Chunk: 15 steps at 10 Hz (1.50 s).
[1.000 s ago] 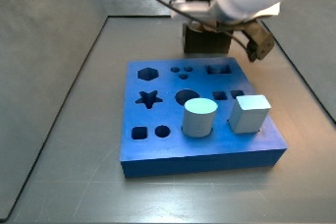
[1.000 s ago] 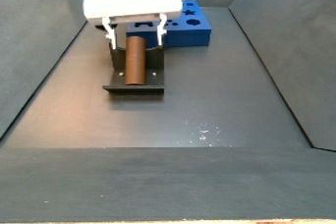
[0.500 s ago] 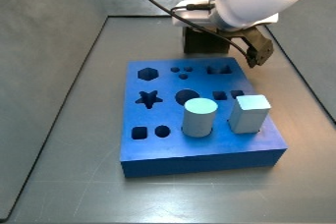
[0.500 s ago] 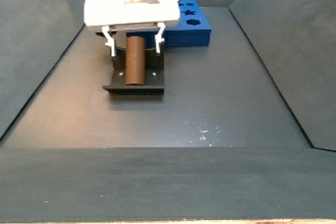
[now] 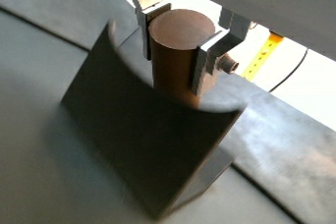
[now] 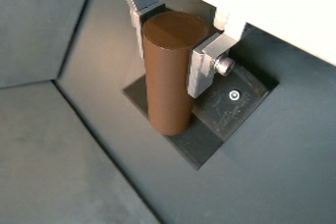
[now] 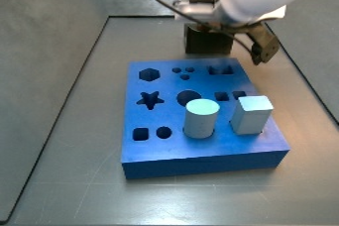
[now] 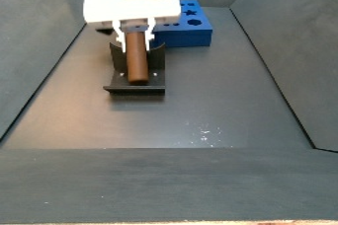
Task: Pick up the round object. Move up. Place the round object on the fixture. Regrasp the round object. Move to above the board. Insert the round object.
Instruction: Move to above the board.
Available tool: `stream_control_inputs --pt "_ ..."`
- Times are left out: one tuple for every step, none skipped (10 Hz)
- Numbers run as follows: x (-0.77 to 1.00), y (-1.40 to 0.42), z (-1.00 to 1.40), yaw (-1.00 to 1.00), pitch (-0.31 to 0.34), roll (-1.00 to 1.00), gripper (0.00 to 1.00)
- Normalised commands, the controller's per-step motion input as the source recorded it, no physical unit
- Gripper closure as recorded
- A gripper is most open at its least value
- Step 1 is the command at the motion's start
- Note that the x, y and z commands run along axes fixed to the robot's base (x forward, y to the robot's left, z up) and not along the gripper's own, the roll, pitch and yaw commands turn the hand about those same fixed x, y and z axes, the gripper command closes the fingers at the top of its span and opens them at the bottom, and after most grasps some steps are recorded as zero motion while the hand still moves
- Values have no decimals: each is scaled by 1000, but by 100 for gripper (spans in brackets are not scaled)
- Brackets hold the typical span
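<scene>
The round object (image 8: 133, 59), a slim brown peg, leans at a slant in the dark fixture (image 8: 134, 87). My gripper (image 8: 133, 36) is over the peg's top end, shut on the round object. In both wrist views the silver fingers press the peg's sides near its round end face (image 5: 182, 29) (image 6: 171, 41); the gripper (image 5: 179, 59) (image 6: 172, 49) sits over the fixture (image 5: 138, 140) and its base plate (image 6: 245, 105). The blue board (image 7: 166, 141) lies in front of the fixture (image 7: 203, 41) in a side view; there the gripper (image 7: 236, 38) hides the peg.
A pale grey-white cylinder (image 7: 200, 119) and a grey-white cube (image 7: 253, 113) stand in the board's holes. Sloped dark walls (image 8: 34, 81) enclose the floor on both sides. The board (image 8: 196, 28) sits just behind the fixture.
The fingers stood wide apart on either side of the peg earlier; now they have closed onto it. The peg has shifted slightly; the fixture has not moved.
</scene>
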Motion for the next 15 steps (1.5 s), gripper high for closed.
stream_control_inputs --pt "28 -139 1000 44 266 -54 100" --pt "26 -131 1000 101 248 -71 100" --pt "26 -128 1000 119 232 -70 100" --pt "27 -121 1000 144 206 -61 100" --pt "28 -118 1000 151 187 -51 100" --pt "30 -115 1000 155 164 -38 100" --pt "33 -111 1000 154 151 -27 100" --pt "37 -106 1000 145 136 -28 100" --pt "40 -101 1000 137 122 -29 100" --pt "40 -97 1000 130 113 -28 100" --pt "40 -92 1000 119 106 -31 100" --pt "45 -86 1000 108 114 -37 100" --pt "47 -81 1000 100 124 -37 100" --pt "41 -60 840 94 131 -41 100" --pt "36 -45 679 94 136 -50 100"
